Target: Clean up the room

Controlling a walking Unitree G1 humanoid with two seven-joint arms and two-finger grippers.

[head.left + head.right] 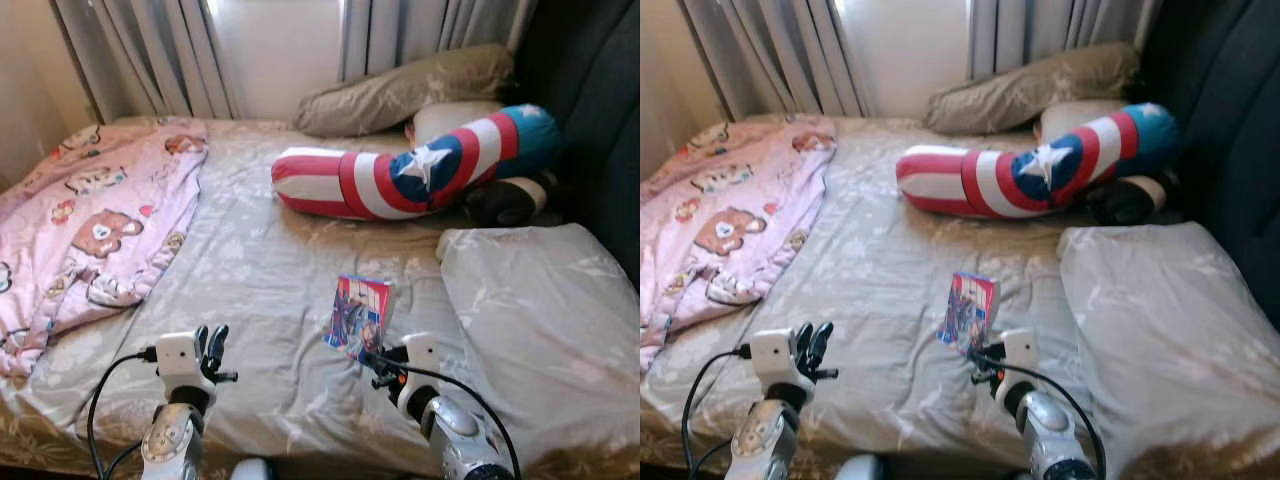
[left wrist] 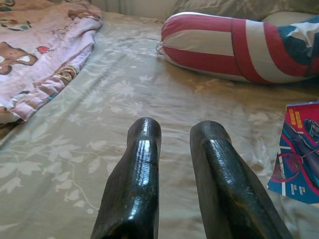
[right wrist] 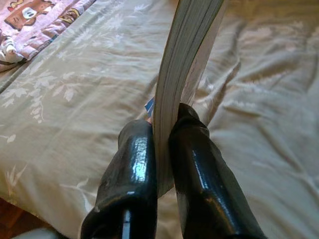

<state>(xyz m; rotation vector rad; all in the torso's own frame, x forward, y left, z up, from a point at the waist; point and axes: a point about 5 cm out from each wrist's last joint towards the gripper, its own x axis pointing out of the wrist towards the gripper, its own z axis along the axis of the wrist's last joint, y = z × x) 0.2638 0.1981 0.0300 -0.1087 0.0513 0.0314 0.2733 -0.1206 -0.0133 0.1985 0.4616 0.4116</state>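
Left eye view showed the right hand (image 1: 375, 358) pinching a comic book (image 1: 358, 313) upright above the bed (image 1: 250, 270), with the left hand (image 1: 211, 348) well apart, holding nothing. Left wrist view had its fingers (image 2: 142, 164) slightly parted. Right wrist view showed the book's long axis running straight on beyond the fingertips (image 3: 139, 149).

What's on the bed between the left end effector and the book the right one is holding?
Only bare floral sheet. In the left eye view, nothing lies between the left end effector and the book clamped in the right end effector.
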